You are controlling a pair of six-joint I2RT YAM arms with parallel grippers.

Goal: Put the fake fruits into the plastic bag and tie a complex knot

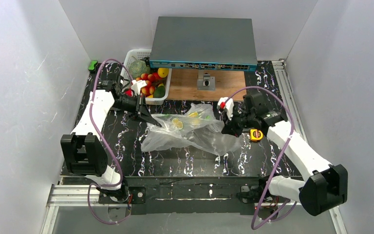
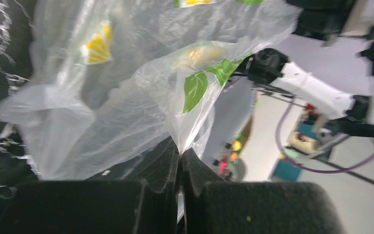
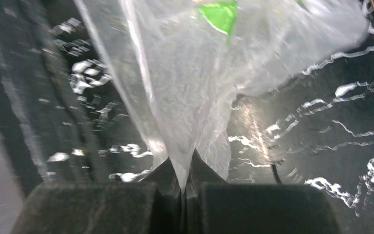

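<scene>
Left hand [image 2: 180, 152]: both fingers pressed together on a thin fold of the plastic bag [image 2: 102, 107], the film rising out of the pinch toward 12 o'clock in the left wrist view; printed on the film just above the grip are a green leaf and, further toward 10 o'clock, a yellow lemon slice; no lettering shows on the bag.

Right hand [image 3: 186, 168]: likewise closed tight on a gathered edge of the plastic bag [image 3: 185, 73], which fans out toward 12 o'clock over the black, white-veined desk [image 3: 321, 146]; a blurred green patch of print sits near the top of that view.

From above, the left hand [image 1: 148, 117] grips the plastic bag [image 1: 195, 136] at its 9 o'clock edge and the right hand [image 1: 227, 127] at its 3 o'clock edge; the bag hangs crumpled between them, its lower part lying on the desk [image 1: 175, 163] near the middle.

The fake fruits [image 1: 151, 84] sit in a white lattice basket [image 1: 132, 52] at 11 o'clock from the bag, only a small gap from it: red balls, a yellow piece, a green piece, a pale green netted one.

A yellow tape measure [image 1: 256, 135] lies just beside the right hand at 4 o'clock; its label is too small to read.

At 12 o'clock a grey network box [image 1: 202, 39] stands over a wooden board [image 1: 185, 85]; its blue front strip carries ports and markings too small to read.
</scene>
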